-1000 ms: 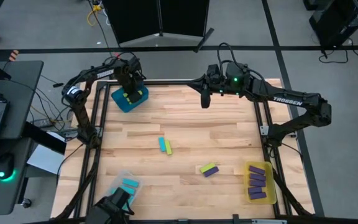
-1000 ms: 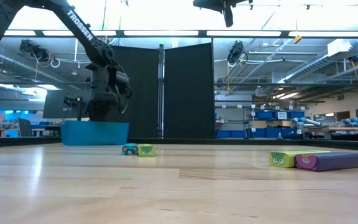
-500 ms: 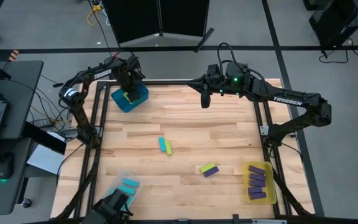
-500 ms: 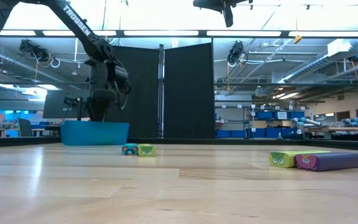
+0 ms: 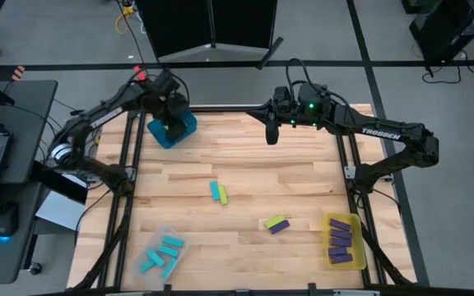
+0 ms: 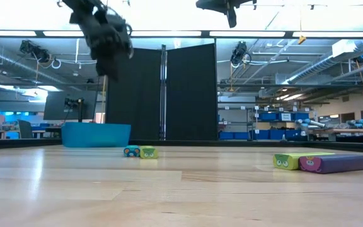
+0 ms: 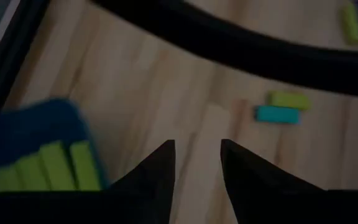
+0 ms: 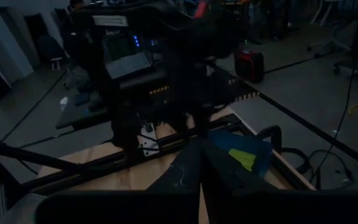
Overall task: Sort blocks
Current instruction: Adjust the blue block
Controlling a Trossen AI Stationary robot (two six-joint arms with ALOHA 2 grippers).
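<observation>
My left hand [image 5: 174,125] hangs over the blue bin [image 5: 172,131] in the upper left of the high view. Its fingers [image 7: 160,171] stand spread with bare counter [image 5: 253,173] showing in the gap, and they pinch nothing. In the low view that hand [image 6: 108,60] is up near the top left, well above the bin [image 6: 96,134]. Lime green blocks [image 7: 48,167] lie side by side inside the bin in my left wrist view.

My right hand [image 5: 271,131] waits above the upper middle of the counter, its fingers pressed together and empty.

Near the centre of the high view a cyan block [image 5: 215,191] and a lime green block [image 5: 223,195] lie touching, side by side. Lower and to the right, another lime green block [image 5: 275,221] lies against a purple block [image 5: 281,227]. In the low view this pair sits at the right, green [image 6: 293,161] beside purple [image 6: 333,163].

The yellow bin [image 5: 343,241] at the lower right of the high view holds a stack of purple blocks [image 5: 341,238]. The clear bin [image 5: 164,249] at the lower left holds several cyan blocks [image 5: 163,252], lying at mixed angles.
</observation>
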